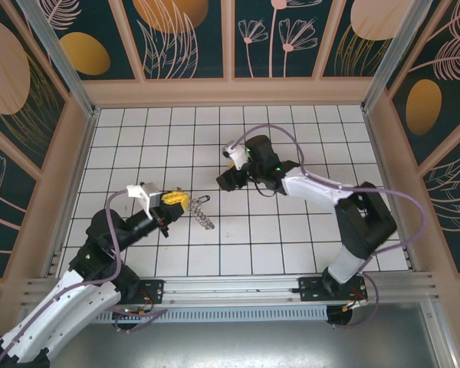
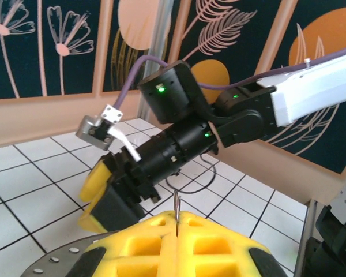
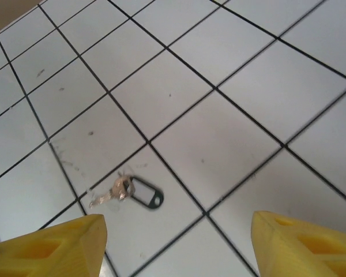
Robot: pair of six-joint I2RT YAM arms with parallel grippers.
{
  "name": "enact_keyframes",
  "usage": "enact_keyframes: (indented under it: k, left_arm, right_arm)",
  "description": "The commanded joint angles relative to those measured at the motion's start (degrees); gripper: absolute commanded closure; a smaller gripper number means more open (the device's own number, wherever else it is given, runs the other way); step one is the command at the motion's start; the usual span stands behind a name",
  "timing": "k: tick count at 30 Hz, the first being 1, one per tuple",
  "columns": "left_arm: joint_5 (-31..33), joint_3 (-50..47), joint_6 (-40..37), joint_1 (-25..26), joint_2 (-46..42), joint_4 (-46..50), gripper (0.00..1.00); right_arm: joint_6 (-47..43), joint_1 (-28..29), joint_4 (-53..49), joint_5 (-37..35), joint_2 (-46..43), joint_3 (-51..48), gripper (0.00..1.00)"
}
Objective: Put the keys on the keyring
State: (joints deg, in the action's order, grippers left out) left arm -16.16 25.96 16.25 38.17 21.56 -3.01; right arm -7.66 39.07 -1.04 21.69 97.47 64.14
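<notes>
Right wrist footage is centred on the keys [image 3: 127, 193], which are seen lying flat on a white tile of the table [image 3: 219, 144], just beside a black grid line, below and between the widely parted yellow fingers [image 3: 57, 242] of the right gripper [image 3: 173, 245]. The keyring [image 1: 205, 215] is pinched in the closed left gripper [image 1: 181, 199], held a short way to the left, with its chain-like fringe hanging down. A miss is judged the main risk: the keys are tiny and flat, so they could be pushed across the smooth tile or nipped by the loop alone and left swinging. A clash of the two close grippers is also conceivable when key and ring are brought together. A small silvery blade is joined to a dark oval loop with a pale centre.
</notes>
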Motion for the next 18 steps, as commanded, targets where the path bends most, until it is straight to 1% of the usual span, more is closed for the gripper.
enact_keyframes:
  k: [1, 9, 13, 18]
  left_arm:
    - [3.6, -0.2, 3.1, 0.0, -2.6, 2.0, 1.0]
    - [7.6, 0.1, 6.6, 0.0, -7.9, 10.1, 1.0]
    - [10.4, 0.5, 8.2, 0.1, -10.7, 14.2, 1.0]
    - [11.0, 1.2, 9.2, 0.0, -11.9, 15.6, 1.0]
  right_arm:
    - [-3.5, 1.6, -0.8, 3.0, 5.7, 5.7, 0.33]
    - [-7.9, 6.0, -7.6, 1.0, 17.2, 15.0, 0.31]
    - [-10.1, 7.0, -10.5, 2.1, 19.6, 18.3, 0.31]
    - [-12.3, 7.9, -14.8, 3.4, 22.0, 21.6, 0.35]
